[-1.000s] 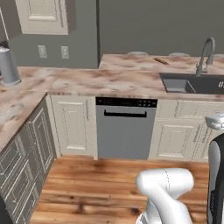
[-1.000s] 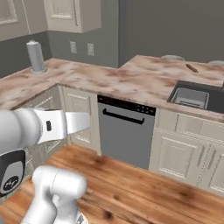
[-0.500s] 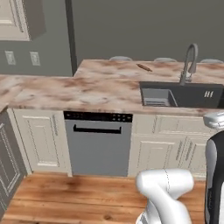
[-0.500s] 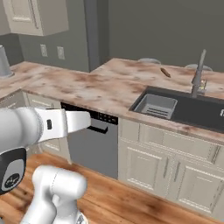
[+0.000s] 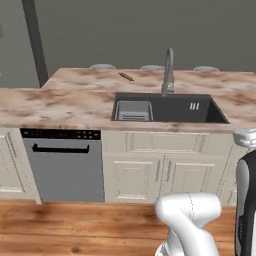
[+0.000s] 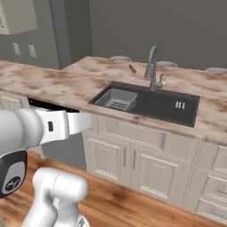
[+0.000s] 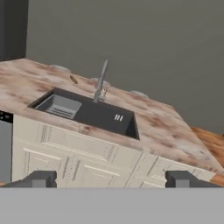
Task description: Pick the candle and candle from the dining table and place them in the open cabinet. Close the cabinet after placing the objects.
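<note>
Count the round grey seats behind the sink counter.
3 seats along the counter's far edge: one at left, one by the tap, one at right. More may be hidden.

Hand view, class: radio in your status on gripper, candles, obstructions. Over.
Gripper open, empty, short of dining table. Small cream item, likely a candle, beside tap. Sink lies between.

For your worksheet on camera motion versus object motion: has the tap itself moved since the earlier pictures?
No. The tap stands behind the sink, as before. Both drifted across the base views together with the counter, so the base drove.
</note>
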Robot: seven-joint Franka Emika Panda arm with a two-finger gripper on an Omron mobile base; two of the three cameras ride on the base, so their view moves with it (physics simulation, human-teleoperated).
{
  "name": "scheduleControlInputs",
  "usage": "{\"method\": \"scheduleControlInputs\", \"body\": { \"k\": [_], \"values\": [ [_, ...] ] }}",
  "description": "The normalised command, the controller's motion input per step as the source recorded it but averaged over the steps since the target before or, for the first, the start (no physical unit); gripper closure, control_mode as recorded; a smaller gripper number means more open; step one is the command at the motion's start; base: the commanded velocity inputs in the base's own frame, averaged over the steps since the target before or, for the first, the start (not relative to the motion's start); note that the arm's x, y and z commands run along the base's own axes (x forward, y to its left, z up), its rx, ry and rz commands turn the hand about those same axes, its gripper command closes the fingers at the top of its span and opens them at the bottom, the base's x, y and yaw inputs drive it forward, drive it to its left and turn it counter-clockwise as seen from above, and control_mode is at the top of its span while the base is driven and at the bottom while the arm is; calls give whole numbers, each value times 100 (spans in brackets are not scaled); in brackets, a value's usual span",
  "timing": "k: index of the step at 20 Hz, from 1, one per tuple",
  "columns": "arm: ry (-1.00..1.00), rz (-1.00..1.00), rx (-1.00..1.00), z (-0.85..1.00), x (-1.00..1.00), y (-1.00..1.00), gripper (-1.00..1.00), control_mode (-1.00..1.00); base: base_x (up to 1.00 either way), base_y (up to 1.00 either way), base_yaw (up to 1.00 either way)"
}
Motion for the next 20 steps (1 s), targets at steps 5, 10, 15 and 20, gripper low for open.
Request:
{"method": "scheduleControlInputs", "body": {
  "k": [5, 10, 15, 20],
  "values": [
    [0, 0, 0, 0, 0, 0, -100, 100, 18, -100, -12],
    [0, 0, 0, 0, 0, 0, -100, 100, 66, -100, -18],
    [0, 0, 0, 0, 0, 0, -100, 100, 77, -100, -20],
    [0, 0, 0, 0, 0, 0, -100, 100, 50, -100, -21]
  ]
}}
